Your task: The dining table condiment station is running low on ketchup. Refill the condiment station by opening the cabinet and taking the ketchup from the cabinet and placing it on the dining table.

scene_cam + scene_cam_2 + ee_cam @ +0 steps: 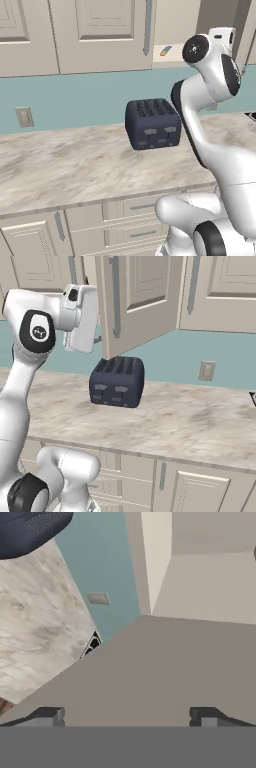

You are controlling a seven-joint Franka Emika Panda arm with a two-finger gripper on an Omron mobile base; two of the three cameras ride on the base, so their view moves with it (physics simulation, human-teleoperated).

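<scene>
My two-finger claw (127,714) stands spread to its widest with nothing between its dark tips, raised beside the swung-out cream raised-panel cabinet door (132,301), whose flat inner face looms close in front of my tips in the hand view. Reading left to right in the right base view, my white arm rises first, then the dark navy four-slot toaster (117,381) on the beige veined wall counter (190,421), then the closed cream cabinet (220,291) doors with grey bar handles. I judge the door only partly open; I cannot make out the ketchup bottle yet, so I should push the door wider and level my hand at the beige inner shelf (172,52) before reaching in.
</scene>
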